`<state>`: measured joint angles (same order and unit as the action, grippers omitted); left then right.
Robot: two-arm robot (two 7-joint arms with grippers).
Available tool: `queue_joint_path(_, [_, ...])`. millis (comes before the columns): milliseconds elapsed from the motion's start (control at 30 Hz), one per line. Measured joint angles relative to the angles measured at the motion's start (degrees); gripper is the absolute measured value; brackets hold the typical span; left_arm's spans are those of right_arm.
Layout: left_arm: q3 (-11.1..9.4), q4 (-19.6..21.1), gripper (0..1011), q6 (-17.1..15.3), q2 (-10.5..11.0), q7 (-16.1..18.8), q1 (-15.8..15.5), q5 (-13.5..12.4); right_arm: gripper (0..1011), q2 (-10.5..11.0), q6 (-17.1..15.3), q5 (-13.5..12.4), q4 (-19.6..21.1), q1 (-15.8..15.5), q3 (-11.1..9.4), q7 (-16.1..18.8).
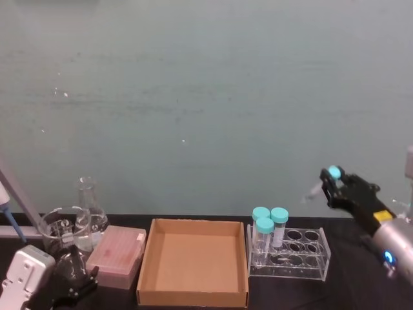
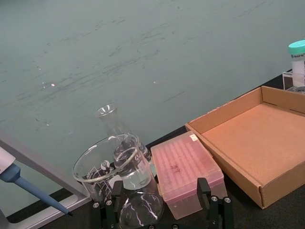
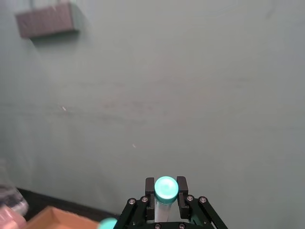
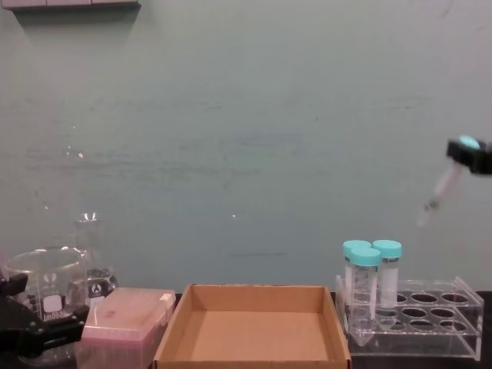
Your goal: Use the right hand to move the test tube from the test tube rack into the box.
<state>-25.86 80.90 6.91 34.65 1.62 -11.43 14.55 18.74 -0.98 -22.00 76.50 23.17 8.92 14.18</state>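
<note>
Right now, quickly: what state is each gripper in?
Left gripper: open, parked near the clear glass beaker.
Right gripper: shut on the slim clear teal-capped test tube, held in the air.

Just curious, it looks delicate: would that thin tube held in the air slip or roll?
The test tube looks slim, clear, empty: probably light, stiff. The right end effector pinches it near the cap, tilted, so it might swing. Round, it would likely roll.
</note>
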Motion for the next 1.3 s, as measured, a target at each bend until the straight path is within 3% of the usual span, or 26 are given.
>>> queue_joint_path(200, [0.0, 0.0, 1000, 0.0, 0.0, 0.0, 0.0, 0.0, 270, -1.2, -0.5, -0.3, 3.0, 1.4, 0.7, 2.0])
queue_joint_path(367, [0.0, 0.0, 1000, 0.0, 0.0, 0.0, 0.0, 0.0, 270, -2.6, -0.8, -0.4, 4.7, 2.5, 2.9, 3.6])
queue_joint_path(533, [0.0, 0.0, 1000, 0.0, 0.0, 0.0, 0.0, 0.0, 270, -4.7, -2.2, 0.0, 5.0, 4.2, 6.8, 4.7])
queue_joint_path(733, [0.0, 0.0, 1000, 0.0, 0.0, 0.0, 0.0, 0.0, 270, -8.1, -3.9, 2.5, 0.1, 7.7, 11.7, 4.2])
queue_joint_path(867, [0.0, 0.0, 1000, 0.0, 0.0, 0.0, 0.0, 0.0, 270, -11.0, -3.0, 5.5, -6.3, 10.7, 14.6, 3.4])
queue_joint_path(900, [0.0, 0.0, 1000, 0.0, 0.0, 0.0, 0.0, 0.0, 270, -11.0, -3.0, 5.5, -6.3, 10.7, 14.6, 3.4])
queue_joint_path(967, [0.0, 0.0, 1000, 0.0, 0.0, 0.0, 0.0, 0.0, 270, -12.9, -1.9, 7.4, -10.8, 12.7, 15.8, 2.8])
queue_joint_path(1000, [0.0, 0.0, 1000, 0.0, 0.0, 0.0, 0.0, 0.0, 270, -12.9, -1.9, 7.4, -10.8, 12.7, 15.8, 2.8])
queue_joint_path(1133, [0.0, 0.0, 1000, 0.0, 0.0, 0.0, 0.0, 0.0, 270, -15.3, -0.7, 10.0, -17.0, 15.2, 16.8, 1.4])
queue_joint_path(1300, [0.0, 0.0, 1000, 0.0, 0.0, 0.0, 0.0, 0.0, 270, -17.6, -0.5, 11.7, -22.6, 17.2, 17.0, 0.0])
